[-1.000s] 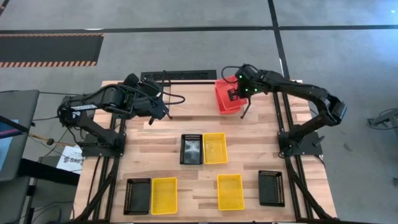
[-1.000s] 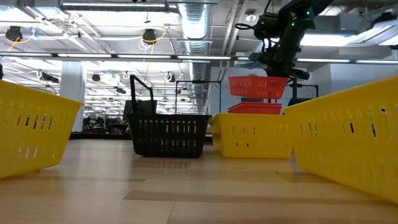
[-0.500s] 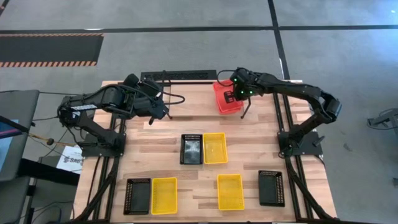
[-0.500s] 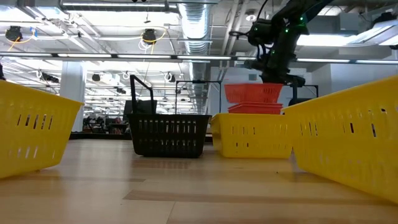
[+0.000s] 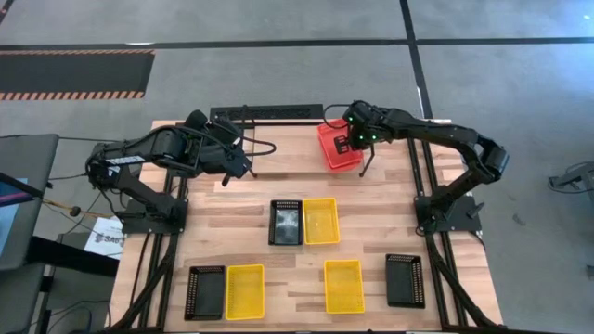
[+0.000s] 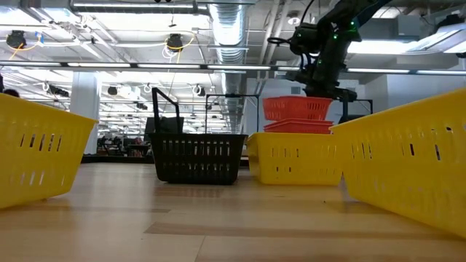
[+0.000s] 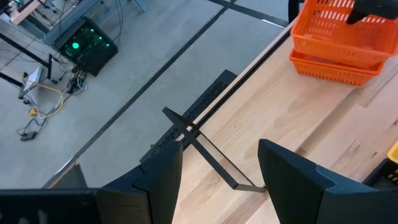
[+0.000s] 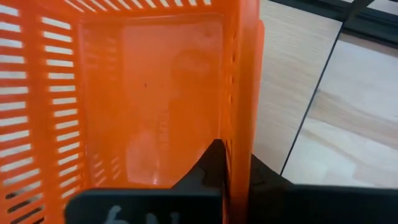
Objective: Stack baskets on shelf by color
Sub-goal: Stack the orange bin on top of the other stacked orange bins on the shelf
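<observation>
The top red basket (image 6: pixel 297 108) sat on the red stack at the far right, its wall pinched by the outstretched right gripper (image 5: pixel 345 142), while the left gripper (image 7: pixel 217 171) hovered spread apart near the shelf (image 7: pixel 205 140).

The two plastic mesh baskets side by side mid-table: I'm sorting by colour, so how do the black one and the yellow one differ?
The black slotted plastic basket is dark, the yellow slotted plastic basket bright. The black one lies on the left arm's side, the yellow one on the right arm's side. From table height, only the black one shows a whole side; the yellow one's right end is hidden. Both are shallow rectangles of like size, open side up, on the wooden table.
</observation>
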Robot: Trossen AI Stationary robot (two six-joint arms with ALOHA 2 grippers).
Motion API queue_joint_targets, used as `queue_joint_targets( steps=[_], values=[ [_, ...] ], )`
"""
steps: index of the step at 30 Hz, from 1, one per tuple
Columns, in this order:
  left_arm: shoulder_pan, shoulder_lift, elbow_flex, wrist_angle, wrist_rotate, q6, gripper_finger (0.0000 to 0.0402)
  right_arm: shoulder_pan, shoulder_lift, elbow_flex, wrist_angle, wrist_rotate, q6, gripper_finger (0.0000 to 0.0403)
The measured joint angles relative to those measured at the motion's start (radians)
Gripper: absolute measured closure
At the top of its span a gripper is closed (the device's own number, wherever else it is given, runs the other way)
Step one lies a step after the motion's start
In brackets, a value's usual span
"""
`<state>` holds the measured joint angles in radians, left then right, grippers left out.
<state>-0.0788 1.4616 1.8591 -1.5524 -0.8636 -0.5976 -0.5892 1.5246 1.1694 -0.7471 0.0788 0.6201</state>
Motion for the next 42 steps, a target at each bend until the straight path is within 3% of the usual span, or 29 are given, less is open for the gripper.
queue_joint_targets(
  steps=[8, 17, 25, 42],
  values=[
    [0.000, 0.000, 0.000, 0.000, 0.000, 0.000, 0.0200, 0.000, 0.000, 0.000, 0.003, 0.000, -0.025, 0.0330],
    [0.000, 0.000, 0.000, 0.000, 0.001, -0.001, 0.0200, 0.002, 0.000, 0.051, -0.015, 0.000, -0.053, 0.0302],
    [0.000, 0.000, 0.000, 0.000, 0.002, -0.001, 0.0200, 0.014, -0.003, 0.189, -0.020, 0.001, -0.121, 0.0290],
    [0.000, 0.000, 0.000, 0.000, 0.004, 0.005, 0.0200, 0.054, -0.002, 0.195, -0.107, 0.057, -0.097, 0.0289]
  ],
)
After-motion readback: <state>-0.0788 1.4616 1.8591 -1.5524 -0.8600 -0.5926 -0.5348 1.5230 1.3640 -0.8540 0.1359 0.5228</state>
